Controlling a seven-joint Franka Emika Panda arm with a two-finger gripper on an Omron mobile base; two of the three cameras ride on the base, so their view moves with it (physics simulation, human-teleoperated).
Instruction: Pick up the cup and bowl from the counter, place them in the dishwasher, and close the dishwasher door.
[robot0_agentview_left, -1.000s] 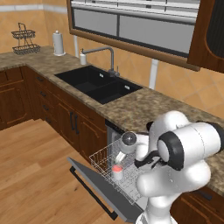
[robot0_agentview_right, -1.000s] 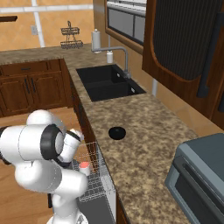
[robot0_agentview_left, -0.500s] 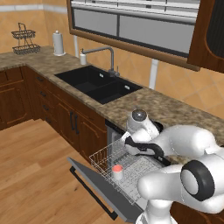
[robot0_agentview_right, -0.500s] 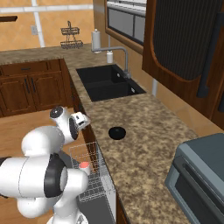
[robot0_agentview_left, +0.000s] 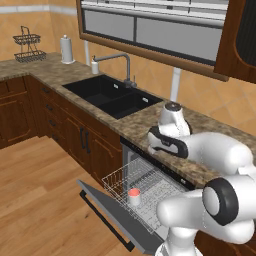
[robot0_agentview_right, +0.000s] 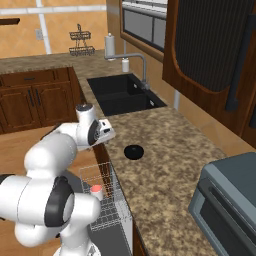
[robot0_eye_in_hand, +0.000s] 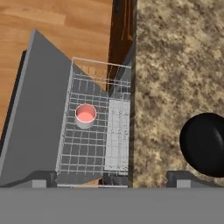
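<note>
The white cup (robot0_eye_in_hand: 85, 115) with its pink-red inside stands upright in the white wire rack (robot0_eye_in_hand: 94, 148) of the dishwasher; it also shows in the rack from both base cameras, cup (robot0_agentview_left: 134, 196), cup (robot0_agentview_right: 96, 191). The dishwasher door (robot0_eye_in_hand: 39, 109) hangs down open. The glossy black bowl (robot0_eye_in_hand: 204, 144) sits on the granite counter (robot0_eye_in_hand: 175, 65), bowl (robot0_agentview_right: 133, 151). My gripper (robot0_eye_in_hand: 111, 178) hovers high above the counter's front edge, open, its fingertips (robot0_eye_in_hand: 43, 177) wide apart with nothing between them. The hand (robot0_agentview_right: 104, 131) is left of the bowl.
A black double sink (robot0_agentview_left: 112, 95) with a faucet (robot0_agentview_left: 122, 62) lies further along the counter. A grey toaster oven (robot0_agentview_right: 230, 200) stands on the near right. A paper towel roll (robot0_agentview_left: 66, 49) and a wire stand (robot0_agentview_left: 27, 45) sit far back. Wooden floor (robot0_agentview_left: 45, 180) lies before the door.
The arm has risen from the dishwasher rack and swung up over the counter's edge toward the bowl. The cup stays in the rack, let go.
</note>
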